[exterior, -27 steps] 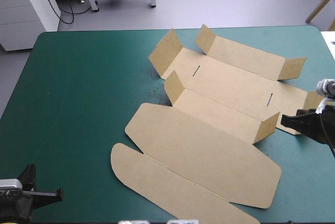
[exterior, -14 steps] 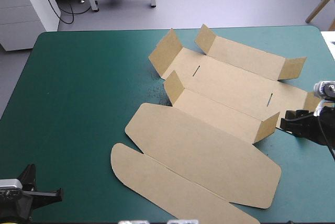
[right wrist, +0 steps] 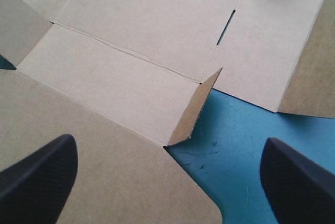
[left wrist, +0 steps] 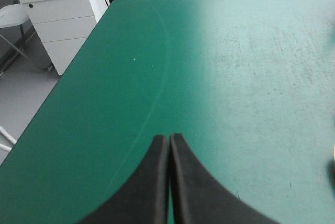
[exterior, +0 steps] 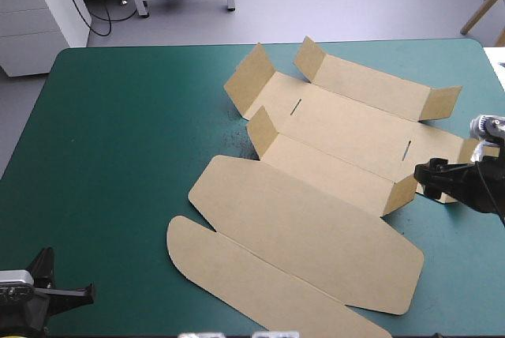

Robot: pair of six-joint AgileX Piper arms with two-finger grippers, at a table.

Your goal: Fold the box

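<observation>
- You have the box (exterior: pixel 331 196) lying opened out on the teal-green cover (exterior: pixel 118 156), right of the table's middle and reaching toward its right edge.
- Its two long, round-ended panels lie flat toward the near edge. The narrower panels lie beyond them, toward the far edge.
- Several short end flaps stand up from the sheet: three at its left end and three at its right.
- Your right gripper (exterior: pixel 430 174) hangs low at the box's right end, just beside the small raised flap (exterior: pixel 402 192). You cannot tell from above whether it touches.
- In the right wrist view the right gripper (right wrist: pixel 167 153) has its black fingers (right wrist: pixel 47 177) spread wide. The box (right wrist: pixel 136 35) fills the scene ahead of them, and that raised flap (right wrist: pixel 193 111) stands in the gap, ungripped.
- One finger is over the flat brown panel, the other over bare cover.
- Your left gripper (exterior: pixel 83 292) sits at the table's near left corner, well apart from the box.
- In its own view the left gripper (left wrist: pixel 168 145) has its fingers pressed together in one point, nothing between them, with only bare cover (left wrist: pixel 235 77) ahead.
</observation>
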